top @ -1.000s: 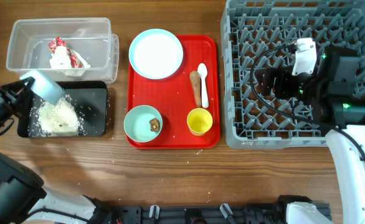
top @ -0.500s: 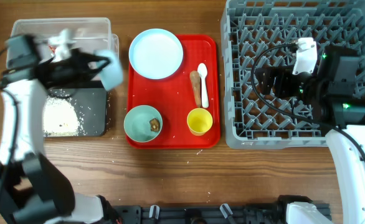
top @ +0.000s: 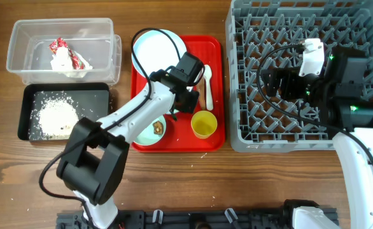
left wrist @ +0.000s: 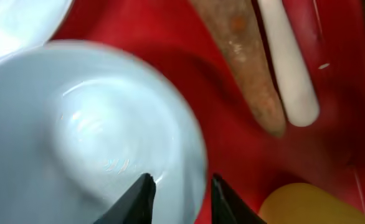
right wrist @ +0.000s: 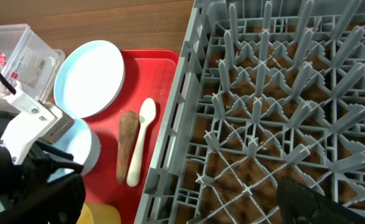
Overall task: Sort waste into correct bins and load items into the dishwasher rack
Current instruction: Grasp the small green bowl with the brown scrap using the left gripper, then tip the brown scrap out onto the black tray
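Observation:
My left gripper (top: 185, 102) is over the red tray, opening at the rim of an empty pale blue bowl (left wrist: 95, 137), with one finger inside the bowl and one outside (left wrist: 179, 180). The bowl also shows in the right wrist view (right wrist: 83, 146). The brown sausage piece (left wrist: 238, 56) and the white spoon (left wrist: 288, 62) lie just beyond it. The yellow cup (top: 204, 124) stands beside it. A second bowl (top: 142, 130) holds a brown lump (top: 157, 127). The plate (top: 160, 51) is at the tray's back. My right gripper (top: 269, 83) hovers open and empty over the grey rack (top: 301, 137).
The clear tub (top: 21, 38) at the back left holds the red-and-white wrapper (top: 62, 54). The black tray (top: 97, 95) in front of it holds white rice crumbs (top: 56, 117). The flat red serving tray (top: 215, 51) lies between the bins and the rack. A few crumbs dot the wood.
My left arm has swung right from over the black tray to the red tray, carrying the bowl. The rice crumbs lie in the black tray. The right arm has not moved.

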You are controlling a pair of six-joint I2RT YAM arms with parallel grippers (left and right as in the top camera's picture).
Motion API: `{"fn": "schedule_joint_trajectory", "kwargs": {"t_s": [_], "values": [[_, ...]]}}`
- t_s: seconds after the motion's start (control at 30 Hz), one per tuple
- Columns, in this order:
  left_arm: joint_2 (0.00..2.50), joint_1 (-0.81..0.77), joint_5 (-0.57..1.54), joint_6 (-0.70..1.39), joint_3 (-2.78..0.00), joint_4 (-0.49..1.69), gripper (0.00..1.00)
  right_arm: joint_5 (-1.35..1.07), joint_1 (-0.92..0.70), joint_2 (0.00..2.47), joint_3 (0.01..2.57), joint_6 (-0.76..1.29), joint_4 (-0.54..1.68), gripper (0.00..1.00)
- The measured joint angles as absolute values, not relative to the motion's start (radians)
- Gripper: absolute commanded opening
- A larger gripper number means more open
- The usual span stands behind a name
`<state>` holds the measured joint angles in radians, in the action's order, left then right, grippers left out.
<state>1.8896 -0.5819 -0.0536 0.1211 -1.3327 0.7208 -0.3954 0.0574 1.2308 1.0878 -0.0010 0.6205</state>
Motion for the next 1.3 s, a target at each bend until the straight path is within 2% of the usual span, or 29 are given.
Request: {"fn": "schedule_joint_trajectory", "kwargs": {"t_s": [0.07,0.17,0.3,0.4,0.6,0.67,0.77,0.87,1.0,1.1,1.2,1.3], "values": [[1.891,-0.578,-0.069,0.121,-1.335,0.724,0.51,-0.395,0.057,1.231,1.088,-0.001,0.62,1.0],[1.887,-0.557,-0.078,0.187,-1.391,0.868,0.57,-0.395,0.057,1.231,1.088,-0.001,0.62,1.0],[1.787,-0.535,0.002,0.329,-1.446,1.048,0.59,-0.395,0.057,1.232,1.088,-0.001,0.621,1.0],[1.773,-0.542,0.059,0.387,-1.429,1.102,0.53,-0.395,0.057,1.239,1.088,-0.001,0.62,1.0],[1.773,-0.543,0.073,0.44,-1.222,0.998,0.45,-0.395,0.057,1.244,1.088,-0.001,0.62,1.0],[1.773,-0.543,0.073,0.451,-1.163,0.907,0.32,-0.395,0.057,1.244,1.088,-0.001,0.62,1.0],[1.773,-0.543,0.073,0.457,-1.119,0.85,0.24,-0.395,0.057,1.245,1.088,-0.001,0.62,1.0],[1.773,-0.543,0.065,0.458,-1.114,0.845,0.04,-0.395,0.057,1.245,1.088,-0.001,0.62,1.0],[1.768,-0.543,0.045,0.455,-1.116,0.847,0.04,-0.395,0.057,1.245,1.088,-0.001,0.62,1.0],[1.744,-0.511,0.063,0.454,-1.182,1.002,0.04,-0.395,0.057,1.245,1.088,0.001,0.62,1.0],[1.646,-0.418,0.089,0.419,-1.262,1.067,0.04,-0.395,0.057,1.245,1.088,0.011,0.62,1.0],[1.515,-0.258,0.123,0.355,-1.288,1.071,0.04,-0.395,0.057,1.245,1.088,0.015,0.62,1.0]]}}
